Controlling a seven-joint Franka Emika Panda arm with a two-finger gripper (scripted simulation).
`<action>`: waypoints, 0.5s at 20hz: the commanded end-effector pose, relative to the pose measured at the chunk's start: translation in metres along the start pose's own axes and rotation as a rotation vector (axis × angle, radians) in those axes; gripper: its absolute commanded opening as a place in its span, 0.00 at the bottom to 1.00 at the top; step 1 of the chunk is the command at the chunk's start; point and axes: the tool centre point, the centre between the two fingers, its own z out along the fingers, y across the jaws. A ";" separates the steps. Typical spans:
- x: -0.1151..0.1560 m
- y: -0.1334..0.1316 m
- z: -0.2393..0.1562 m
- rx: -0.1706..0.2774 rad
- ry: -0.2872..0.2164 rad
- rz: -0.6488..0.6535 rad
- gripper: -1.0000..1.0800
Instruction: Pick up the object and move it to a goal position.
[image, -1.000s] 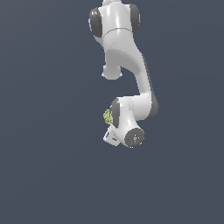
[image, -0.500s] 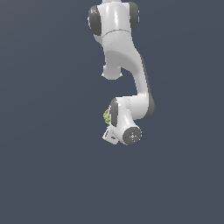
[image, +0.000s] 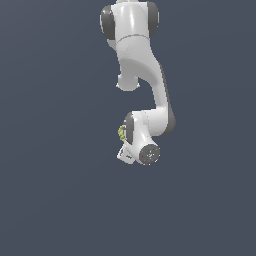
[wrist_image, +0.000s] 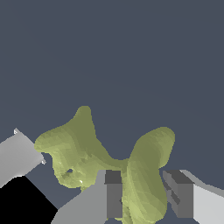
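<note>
Looking through the wrist view, the yellow-green object (wrist_image: 105, 162) sits directly at the pincer (wrist_image: 144, 194), with one of its lobes standing between the two dark finger pads (wrist_image: 113, 192). This lobe runs lengthwise along the fingers, from their tips back toward the wrist, while a second, wider lobe spreads sideways past one finger and hangs free of it. The pads are narrow and appear to be pressing on the lobe from both sides, so I judge the pincer to be holding the object, though the contact on the far pad is not fully clear.

In the exterior view the object (image: 121, 132) shows only as a small yellow-green spot at the left edge of the white robot hand, near the middle of the frame, mostly hidden behind the wrist. The pincer itself cannot be made out there. No counter and no goal marker are visible in either picture; the background is plain dark grey.

Because only the one lobe is gripped and the bigger mass lies off to one side, the object may twist during carrying.
</note>
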 end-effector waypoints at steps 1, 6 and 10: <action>0.001 0.000 0.001 0.001 -0.001 -0.001 0.00; 0.000 0.000 0.000 0.000 0.000 0.000 0.00; -0.001 -0.002 -0.005 0.000 0.000 0.000 0.00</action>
